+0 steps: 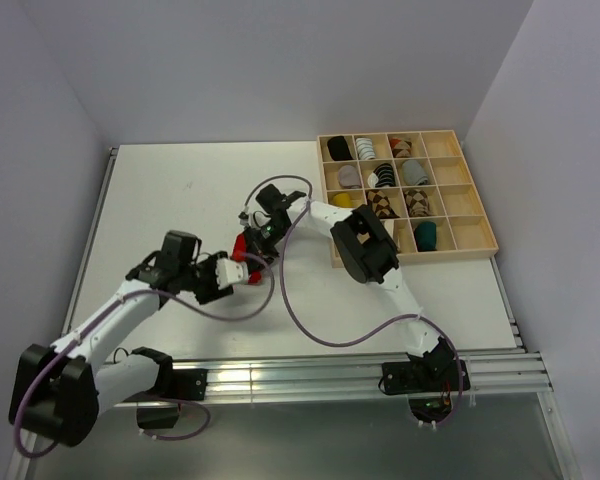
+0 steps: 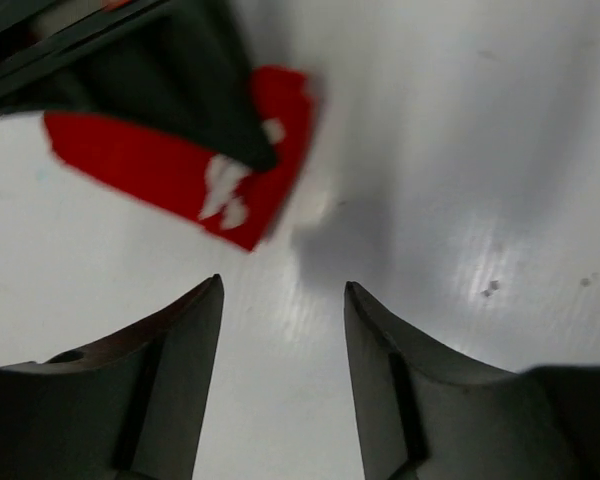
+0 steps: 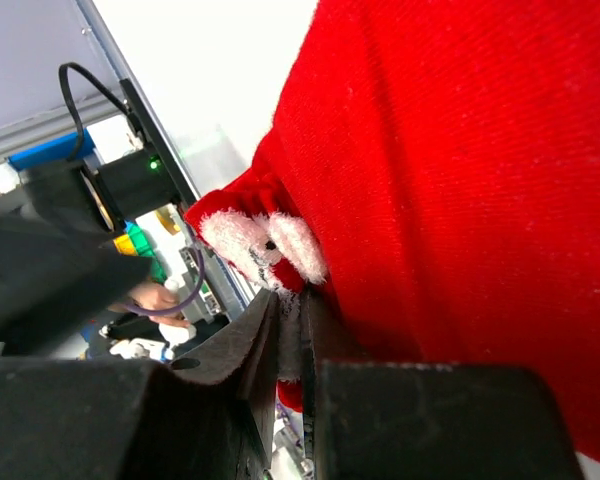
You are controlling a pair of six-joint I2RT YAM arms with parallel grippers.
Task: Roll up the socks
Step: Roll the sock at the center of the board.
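Note:
The red sock [image 1: 246, 270], with small white fuzzy patches, lies just above the table at mid-left. My right gripper [image 1: 261, 236] is shut on its edge; in the right wrist view the sock [image 3: 460, 150] fills about the right half of the frame and the gripper [image 3: 288, 300] pinches the cloth below the white patches [image 3: 260, 245]. My left gripper [image 1: 238, 270] is open and empty beside it. In the left wrist view the sock [image 2: 170, 170] hangs ahead of the open gripper [image 2: 283, 290], under the right gripper's dark finger [image 2: 200, 90]. A dark teal roll [image 1: 425, 236] sits in the tray.
A wooden compartment tray [image 1: 480, 250] stands at the back right with several sock rolls in it, among them brown-and-cream patterned ones [image 1: 383, 206]. A purple cable [image 1: 310, 330] loops over the table. A metal rail [image 1: 330, 370] runs along the near edge.

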